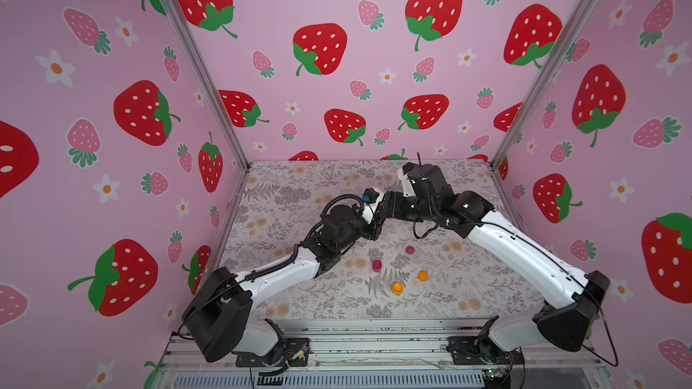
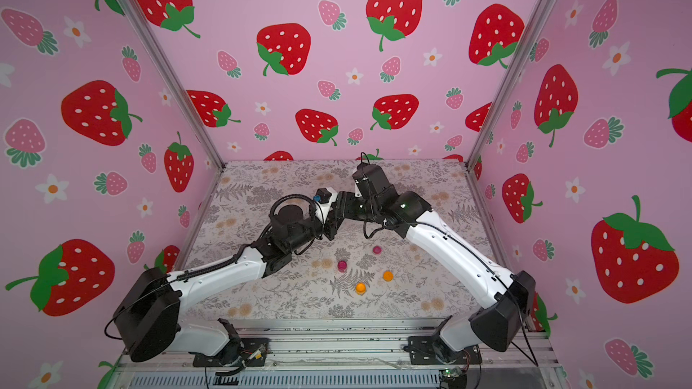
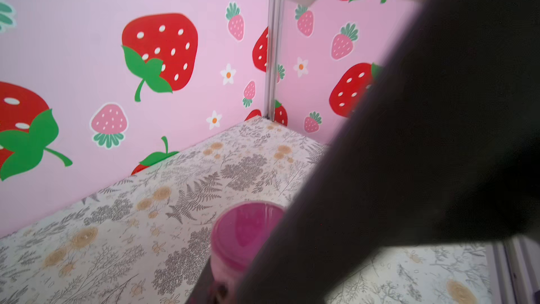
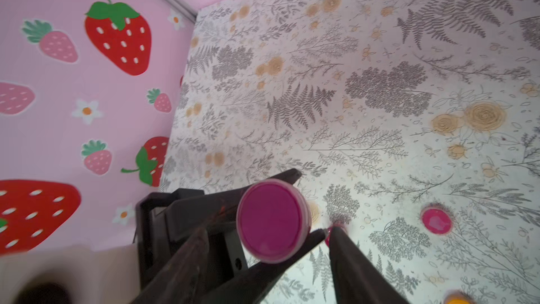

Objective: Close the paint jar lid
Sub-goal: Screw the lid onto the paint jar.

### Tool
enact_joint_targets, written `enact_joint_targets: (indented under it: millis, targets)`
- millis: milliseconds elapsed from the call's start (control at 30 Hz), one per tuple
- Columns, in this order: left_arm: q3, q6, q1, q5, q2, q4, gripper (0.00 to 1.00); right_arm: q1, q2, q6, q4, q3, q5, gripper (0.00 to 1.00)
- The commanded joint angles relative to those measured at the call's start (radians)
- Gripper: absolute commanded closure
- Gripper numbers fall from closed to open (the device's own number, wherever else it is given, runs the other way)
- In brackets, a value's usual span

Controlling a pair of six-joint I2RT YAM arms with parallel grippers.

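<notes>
Small round magenta plastic paint jar [image 3: 226, 258] hung above mid-table, left gripper [image 4: 306, 203] clamped on its body, flat magenta lid [image 4: 270, 219] seated. Right gripper [image 4: 283, 223] jaws seemed apart, just off the lid, though the view was blurred. We feared a finger snagging the rim and twisting the jar loose.

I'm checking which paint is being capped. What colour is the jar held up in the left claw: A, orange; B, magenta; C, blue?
B: the jar clamped in the left claw is magenta in both wrist views, while the orange pots stand on the table.
</notes>
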Motion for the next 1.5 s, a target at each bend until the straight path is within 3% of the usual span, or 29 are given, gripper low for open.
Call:
enact_joint_targets:
  millis: [0,267,867,1233,1467]
  targets:
    - [-0.073,0.036,-0.007,0.048,-0.075,0.077,1.00,-0.065,-0.056,-0.039,-0.140,0.095,-0.150,0.29]
    - [-0.147,0.061,-0.037,0.052,-0.154,0.077,1.00,-0.092,0.064,-0.155,-0.408,0.345,-0.283,0.25]
    - [-0.152,0.096,-0.053,0.042,-0.148,0.066,1.00,-0.040,0.220,-0.233,-0.507,0.384,-0.325,0.29]
    - [-0.149,0.109,-0.055,0.045,-0.146,0.063,1.00,-0.020,0.277,-0.262,-0.561,0.426,-0.314,0.47]
    - [-0.153,0.113,-0.056,0.063,-0.135,0.077,1.00,-0.019,0.305,-0.282,-0.590,0.445,-0.320,0.67]
